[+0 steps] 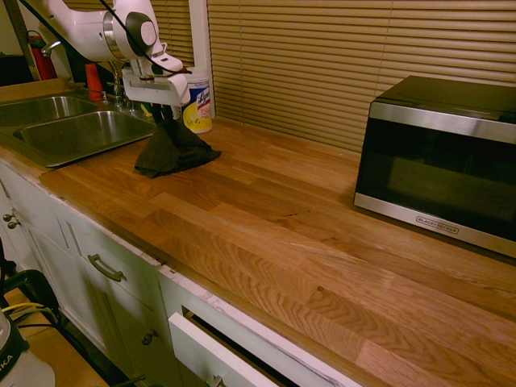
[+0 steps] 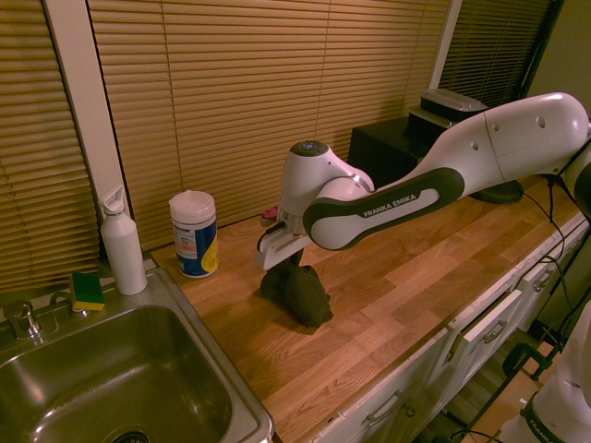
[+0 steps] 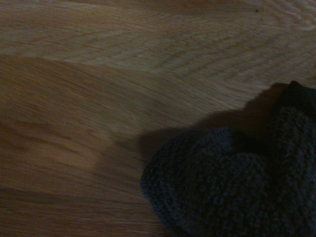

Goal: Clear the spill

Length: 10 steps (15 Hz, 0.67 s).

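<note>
I have the pincer [image 1: 165, 110] pointing straight down over the counter [image 1: 282, 234], its fingers pressed together on the top of the dark rag [image 1: 173, 151]. The rag is pulled up into a peak between the fingers. From there it widens downward and its lower folds rest on the wood directly beneath the pincer, so its long axis runs roughly upright, tip at the fingers and broad end on the counter.

In the wrist view the rag's knitted folds fill one corner over bare wood grain. The only mark I can see there is one tiny dark speck [image 3: 256, 10] on the boards away from the rag. I cannot tell whether it belongs to the spill. In neither exterior view can I make out the spill, so I cannot say where it lies relative to the pincer or which way its line runs.

Just behind the pincer, toward the blinds, stands a tub of wipes [image 1: 199, 103], close to the rag but apart from it. The sink [image 1: 72, 137] lies near the pincer on the tub's side, with a white bottle [image 2: 123, 242] and a sponge [image 2: 88, 291] on its far rim. The microwave [image 1: 439, 161] sits well apart on the opposite side, along the counter.
</note>
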Available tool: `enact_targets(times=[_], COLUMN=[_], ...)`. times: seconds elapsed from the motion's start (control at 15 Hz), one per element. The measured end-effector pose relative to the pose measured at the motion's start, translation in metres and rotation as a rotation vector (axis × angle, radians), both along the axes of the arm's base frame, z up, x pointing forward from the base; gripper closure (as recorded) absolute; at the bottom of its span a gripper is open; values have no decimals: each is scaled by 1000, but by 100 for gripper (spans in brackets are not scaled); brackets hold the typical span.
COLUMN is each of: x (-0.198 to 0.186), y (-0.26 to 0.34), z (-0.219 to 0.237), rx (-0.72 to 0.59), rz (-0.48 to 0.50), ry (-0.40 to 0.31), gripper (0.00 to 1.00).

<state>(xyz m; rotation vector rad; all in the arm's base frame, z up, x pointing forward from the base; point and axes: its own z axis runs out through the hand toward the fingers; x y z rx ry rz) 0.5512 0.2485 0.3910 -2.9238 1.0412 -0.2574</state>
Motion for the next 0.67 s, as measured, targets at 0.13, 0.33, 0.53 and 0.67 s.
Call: enact_targets(times=[0.13, 0.33, 0.53, 0.67], x=[0, -2, -12, -24], y=[0, 1, 6, 11], z=[1, 9, 37, 63], rx=[0, -4, -21, -27], rz=[0, 5, -9, -28], ry=[-2, -14, -44, -80], gripper=[0, 0, 0, 0])
